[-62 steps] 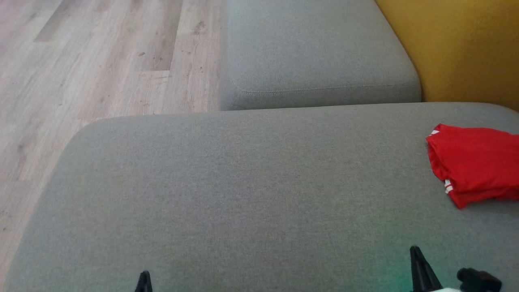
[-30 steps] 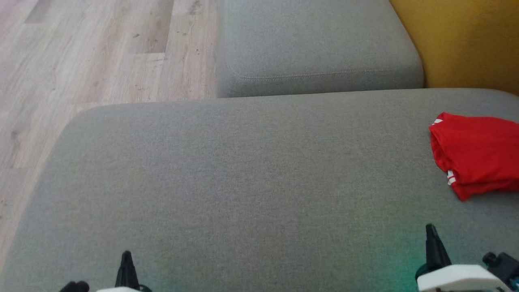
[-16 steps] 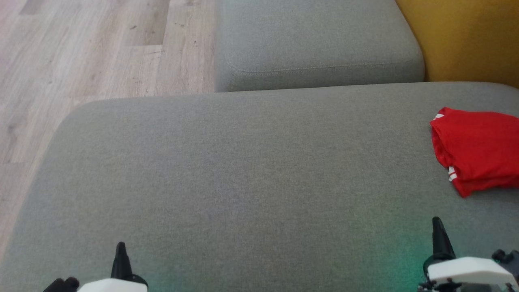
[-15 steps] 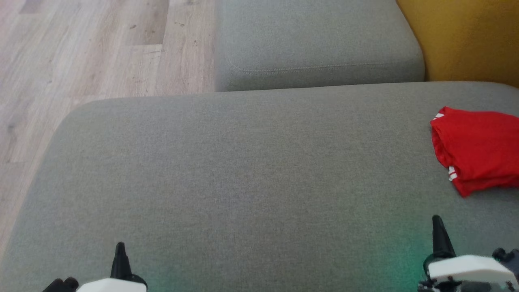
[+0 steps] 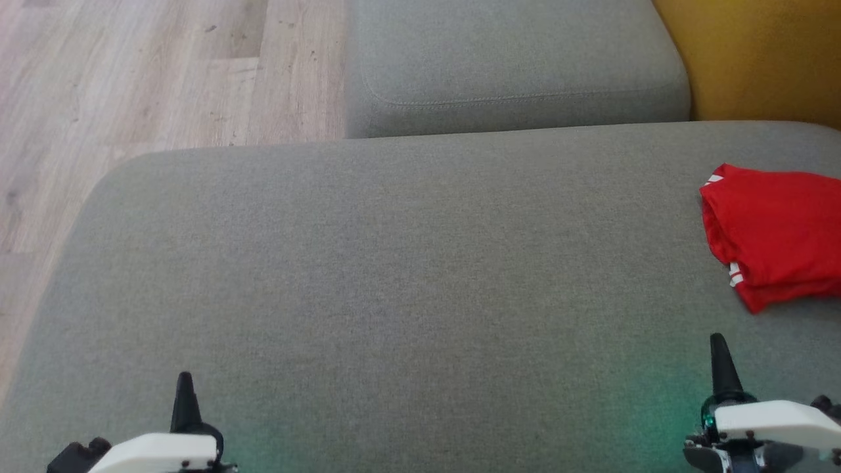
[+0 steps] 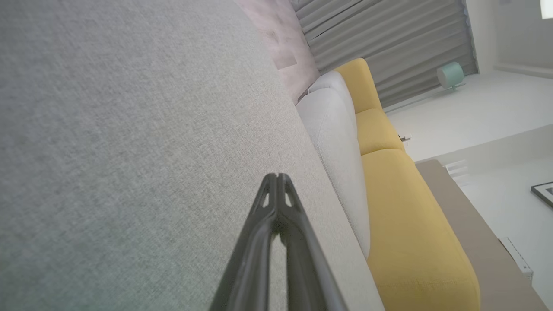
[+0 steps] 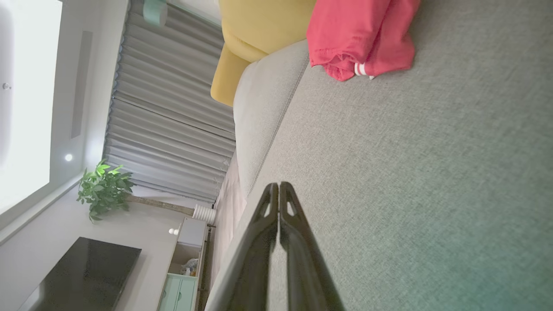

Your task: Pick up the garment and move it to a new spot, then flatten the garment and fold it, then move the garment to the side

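At bottom left of the head view you've got the left gripper (image 5: 184,389) low over the broad grey woven-fabric sofa cushion (image 5: 394,263). The left wrist view shows its fingers (image 6: 255,242) pressed together at the tips, holding nothing. You can't tell whether they touch the fabric.

Your right gripper (image 5: 720,351) is at bottom right. Its fingers (image 7: 259,242) are also closed tip to tip, with nothing between them.

The red cloth garment with white stripe trim (image 5: 775,236) lies bunched and folded over on the same cushion. It sits at the far right, cut off by the frame edge, ahead of the right gripper and well apart from it. A green tint falls on the cushion near both grippers.

Beyond that, a second grey cushion (image 5: 512,59) butts against the big one, a mustard-yellow upholstered sofa part (image 5: 755,52) sits to its right, and pale wood-plank floor (image 5: 131,79) to its left. The right wrist view also gives you grey pleated curtains (image 7: 173,116), a green leafy potted plant (image 7: 103,190), a dark flat screen (image 7: 82,272) and a mint-green cabinet (image 7: 177,298).
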